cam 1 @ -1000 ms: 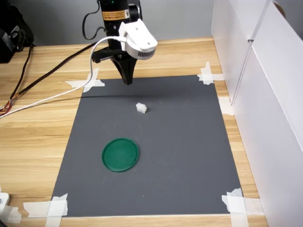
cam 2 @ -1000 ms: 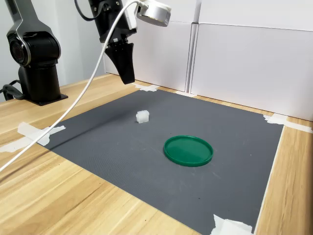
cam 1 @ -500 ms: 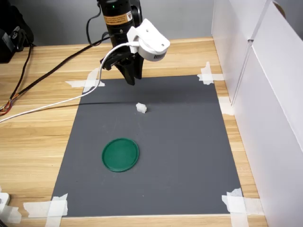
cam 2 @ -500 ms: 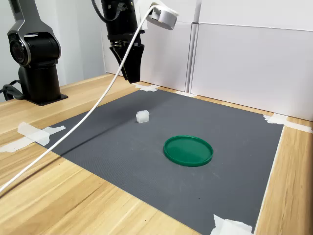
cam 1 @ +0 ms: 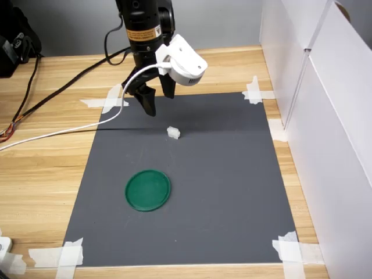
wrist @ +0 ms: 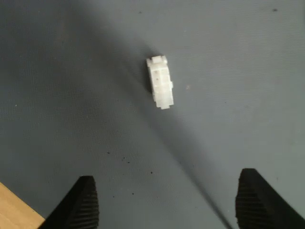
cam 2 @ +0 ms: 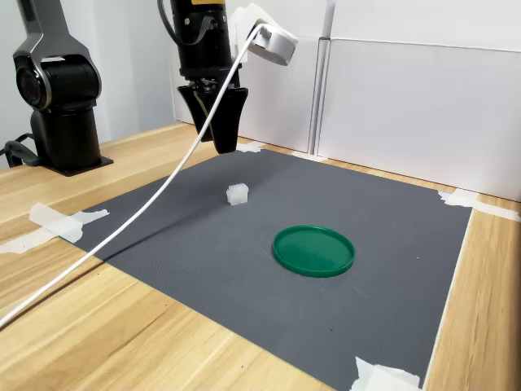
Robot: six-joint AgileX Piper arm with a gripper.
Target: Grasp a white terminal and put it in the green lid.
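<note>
In the first exterior view the green lid [cam 1: 148,190] lies flat on the dark mat [cam 1: 232,192], nearest the camera. Up and right of it, well apart, the white terminal [cam 1: 173,132] rests on the mat. The arm points steeply down, its gripper [cam 1: 157,103] hovering above the mat behind the terminal, jaws spread apart and empty. An orange label [cam 1: 144,32] on the arm bears unreadable print.

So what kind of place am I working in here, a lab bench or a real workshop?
Most likely a lab or test bench rather than a workshop: a dark grey mat is taped at its corners to a wooden table, white panels wall off the side, and only a green lid and white terminal lie on it.
</note>
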